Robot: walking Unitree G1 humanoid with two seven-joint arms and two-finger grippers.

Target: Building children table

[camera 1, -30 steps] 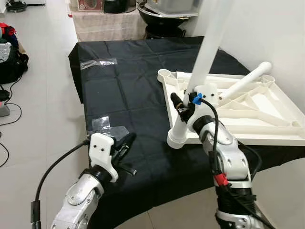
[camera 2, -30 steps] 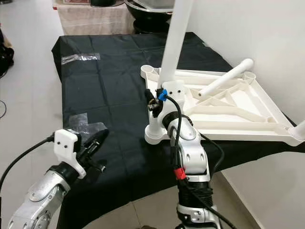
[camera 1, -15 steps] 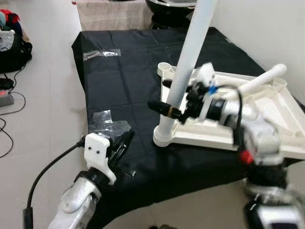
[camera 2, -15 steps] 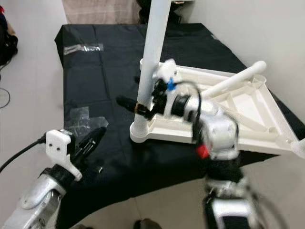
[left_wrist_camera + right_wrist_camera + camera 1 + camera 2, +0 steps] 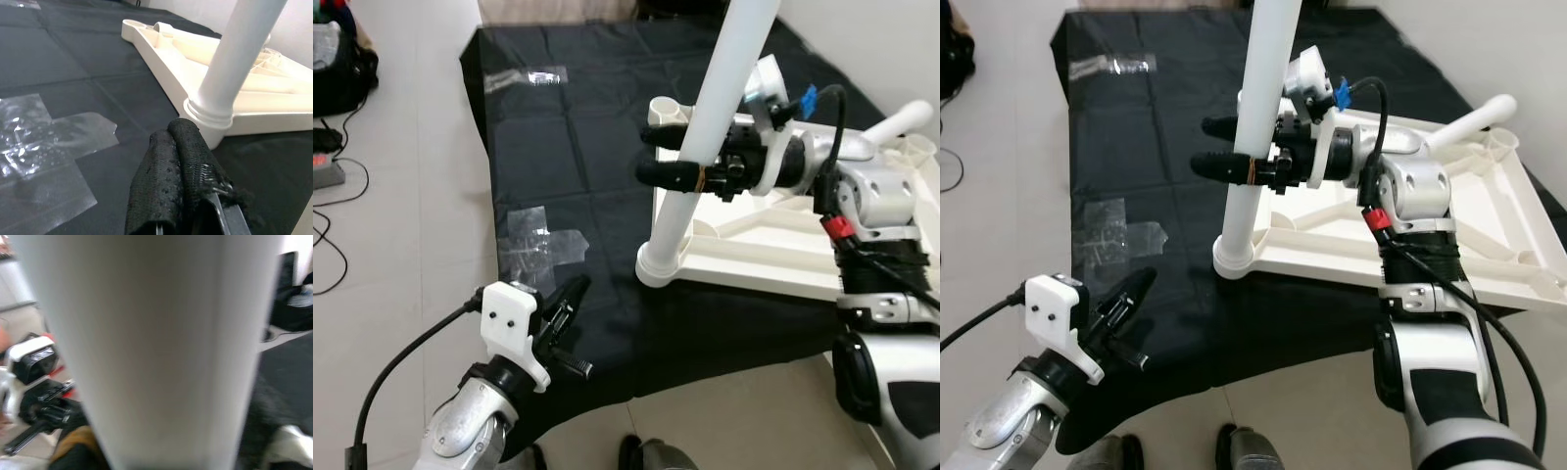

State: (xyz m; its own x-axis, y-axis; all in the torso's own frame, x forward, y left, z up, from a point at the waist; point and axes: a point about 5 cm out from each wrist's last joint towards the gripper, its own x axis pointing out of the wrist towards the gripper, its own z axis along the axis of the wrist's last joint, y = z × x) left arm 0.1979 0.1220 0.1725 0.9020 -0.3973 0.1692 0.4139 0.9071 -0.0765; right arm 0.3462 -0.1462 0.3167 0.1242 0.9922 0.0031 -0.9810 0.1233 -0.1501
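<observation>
1. Since a second ago the right arm has swung from below the white leg round to its right side, so the right pincer point(image 5: 664, 155) now reaches across level instead of up from under, and the head camera has tipped further down, shifting the whole scene.
2. The white leg point(image 5: 705, 147) stands nearly upright, leaning a little, with its flanged foot seated in the near-left corner socket of the upturned white table top point(image 5: 1489, 245).
3. The right pincer straddles that leg partway up, one black finger point(image 5: 1224, 164) on the near side and the other on the far side, both tips poking out past it to the left; the fingers are spread about the leg's width, and whether they press on it I cannot tell. In the right wrist view the leg point(image 5: 161, 347) is a blurred pale column right up against the lens.
4. A second white leg point(image 5: 911, 119) lies slanted over the far-right corner of the upturned table top.
5. The table top rests on a black cloth point(image 5: 558, 147) covering the tabletop, ribs facing up.
6. The left pincer point(image 5: 570, 302) hovers over the cloth's near edge, well apart from the leg, its two black fingers point(image 5: 166, 176) pressed together and holding nothing.
7. Patches of clear tape point(image 5: 39, 147) lie on the cloth just beside the left pincer, with another strip point(image 5: 524, 76) far off.
8. Pale floor tiles point(image 5: 401, 245) lie to the left.
</observation>
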